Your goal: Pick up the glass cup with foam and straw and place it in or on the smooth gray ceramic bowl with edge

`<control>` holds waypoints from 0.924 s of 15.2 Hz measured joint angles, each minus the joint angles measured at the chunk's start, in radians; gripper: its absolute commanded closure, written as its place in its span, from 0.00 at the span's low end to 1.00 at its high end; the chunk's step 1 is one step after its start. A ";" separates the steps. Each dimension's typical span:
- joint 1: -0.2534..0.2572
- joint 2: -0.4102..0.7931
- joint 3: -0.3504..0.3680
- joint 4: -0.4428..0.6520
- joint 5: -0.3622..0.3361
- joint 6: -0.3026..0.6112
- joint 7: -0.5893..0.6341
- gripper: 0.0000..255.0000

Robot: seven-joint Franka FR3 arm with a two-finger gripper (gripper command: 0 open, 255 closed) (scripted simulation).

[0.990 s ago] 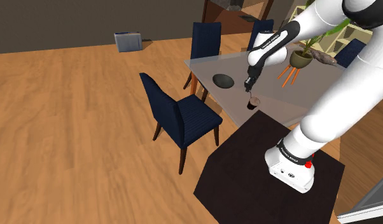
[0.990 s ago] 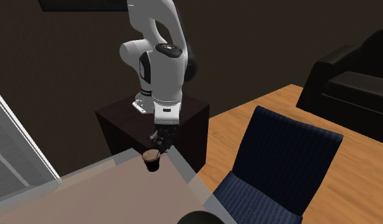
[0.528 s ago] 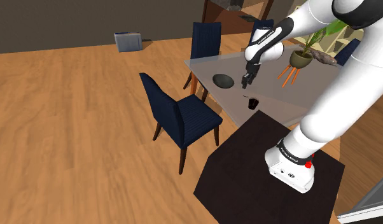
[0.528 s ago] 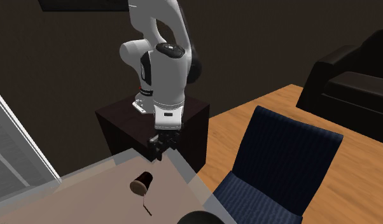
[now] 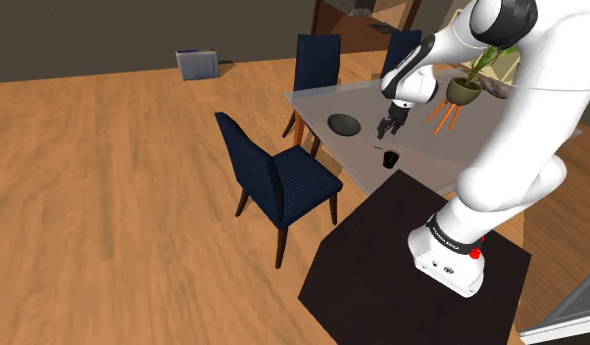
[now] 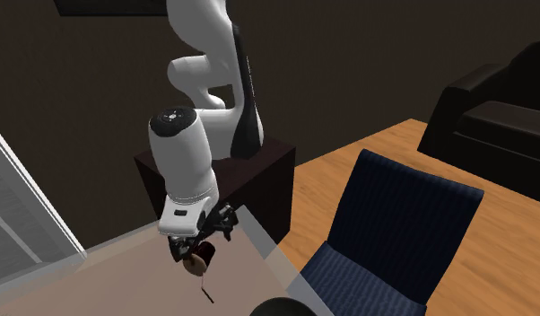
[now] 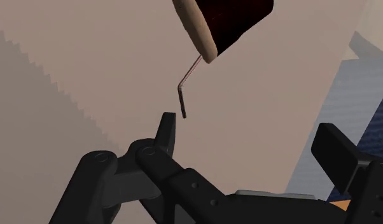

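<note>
Just beyond the fingertips, the glass cup (image 7: pixel 238 19) is lying tipped on its side on the pale table (image 7: pixel 88 70). Its dark body is pointing away and its tan foam (image 7: pixel 195 28) is facing the gripper (image 7: pixel 247 140). The thin bent straw (image 7: pixel 187 79) is poking out of the foam toward the fingers (image 7: pixel 166 130), its tip ending close to one of them without touching it. Both black fingers are standing wide apart, gripping nothing, and hovering just over the cup. Off to one side of them, well apart from the cup, the dark grey bowl (image 5: pixel 343 123) is sitting on the same table. A navy chair (image 5: pixel 283 181) is standing beside the table's edge.
</note>
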 measured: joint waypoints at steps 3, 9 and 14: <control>-0.059 0.059 0.028 0.031 0.075 0.020 -0.053 0.00; -0.091 0.133 0.065 0.050 0.125 0.072 -0.089 0.00; -0.094 0.142 0.071 0.050 0.131 0.082 -0.093 0.00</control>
